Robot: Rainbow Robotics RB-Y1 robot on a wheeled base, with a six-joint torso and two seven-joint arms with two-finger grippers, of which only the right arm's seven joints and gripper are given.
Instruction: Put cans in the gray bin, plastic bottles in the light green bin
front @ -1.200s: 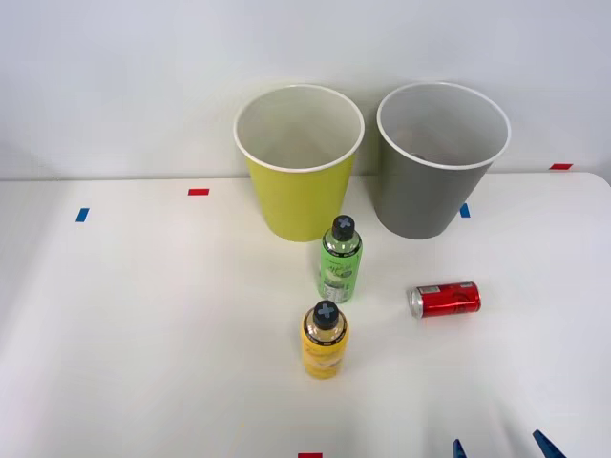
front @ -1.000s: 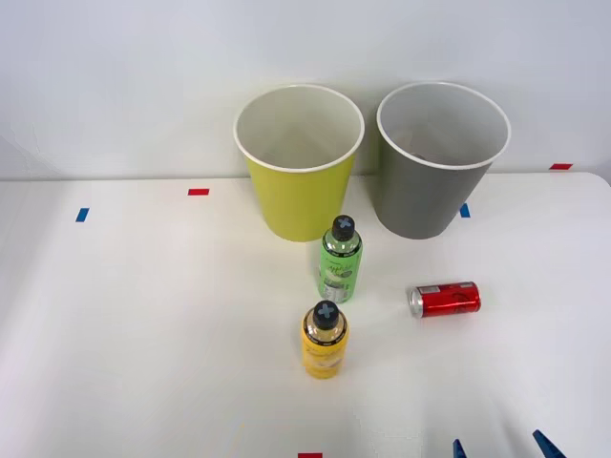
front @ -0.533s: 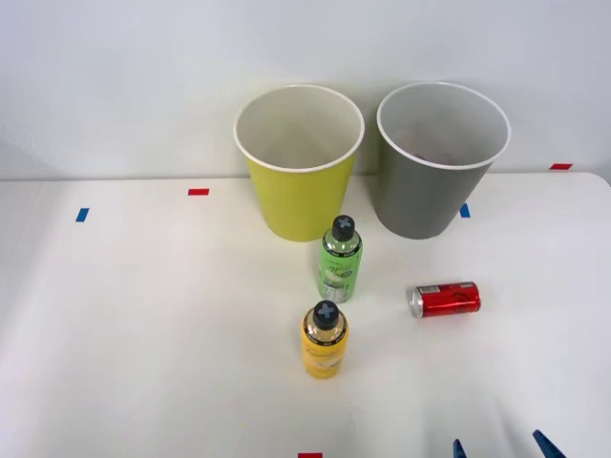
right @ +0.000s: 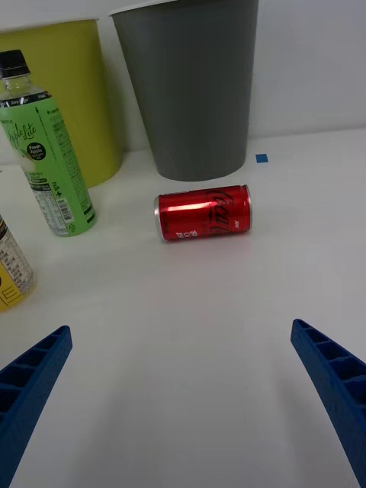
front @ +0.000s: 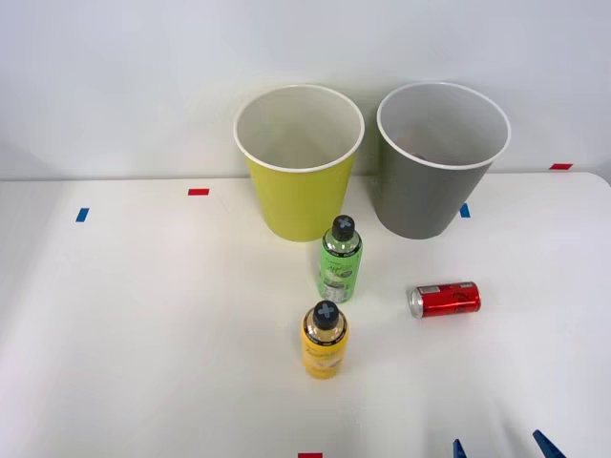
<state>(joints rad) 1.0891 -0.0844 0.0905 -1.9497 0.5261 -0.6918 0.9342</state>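
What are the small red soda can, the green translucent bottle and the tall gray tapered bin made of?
Small red soda can: likely aluminium, glossy, with bright glints and silver ends. Green translucent bottle: plastic, see-through body, printed label, dark cap. Tall gray tapered bin: probably plastic, matte wall with a white rim.

Glossy metal can (right: 203, 213); matt gray bin (right: 187, 84) (smooth); translucent plastic green bottle (right: 43, 156).

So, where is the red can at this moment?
In the front view the red soda can lies on its side on the white table, right of the green bottle and in front of the gray bin.
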